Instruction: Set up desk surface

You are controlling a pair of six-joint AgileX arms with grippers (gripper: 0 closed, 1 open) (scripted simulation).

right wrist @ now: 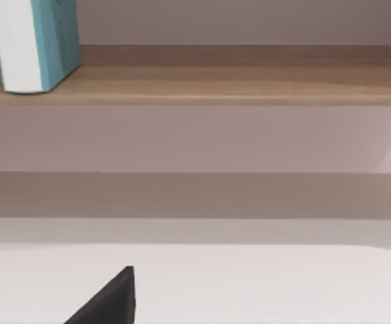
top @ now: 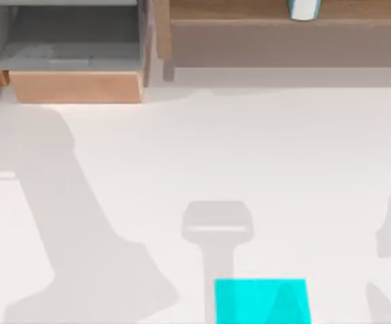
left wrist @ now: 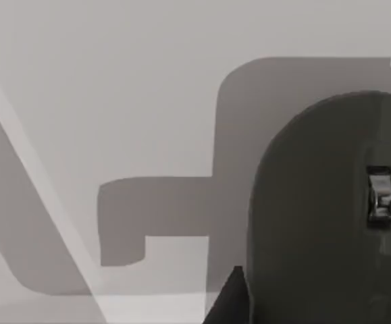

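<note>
Whether either gripper stood apart or together could not be told. The desk surface [top: 263,162] lay bare mid-scene, cyan pad [top: 261,301] near, shelf [top: 283,37] far. Setup seemed unstarted; next, reaching an item.

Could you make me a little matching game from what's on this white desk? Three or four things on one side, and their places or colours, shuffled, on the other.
Things:
1. desk surface
2. cyan pad
3. wooden drawer
4. teal-and-white box

Descriptions:
A. pulled open at the back left of the top view, grey inside
B. standing on the wooden shelf at the back right
C. plain white, wide, crossed by grey shadows
D. lying flat at the near edge, right of centre

Pairs: 1-C, 2-D, 3-A, 4-B
</note>
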